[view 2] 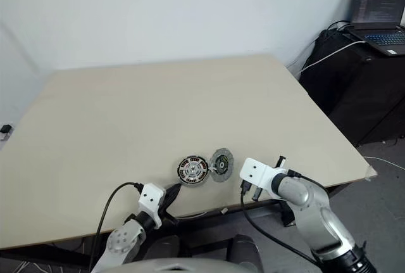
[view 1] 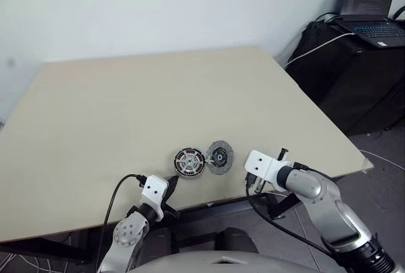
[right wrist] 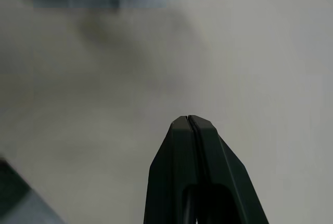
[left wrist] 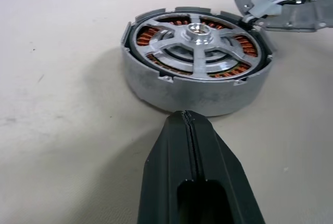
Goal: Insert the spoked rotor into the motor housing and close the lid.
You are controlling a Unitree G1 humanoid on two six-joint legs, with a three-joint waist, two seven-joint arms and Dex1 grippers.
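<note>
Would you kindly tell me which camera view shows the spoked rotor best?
The left wrist view: the spoked rotor sits inside the motor housing, spokes and hub clear. Both eye views show it small, beside the lid.

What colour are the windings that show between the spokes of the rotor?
Copper-orange, seen between the silver spokes of the rotor. The left wrist view shows them best.

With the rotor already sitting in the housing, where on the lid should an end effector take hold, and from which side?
Probably by its rim on the side away from the motor housing, coming from the robot's right. The lid lies beside the housing, seemingly tipped against it, so that far edge looks free, while the near edge is crowded. The right end effector, shut now, would have to open first.
</note>
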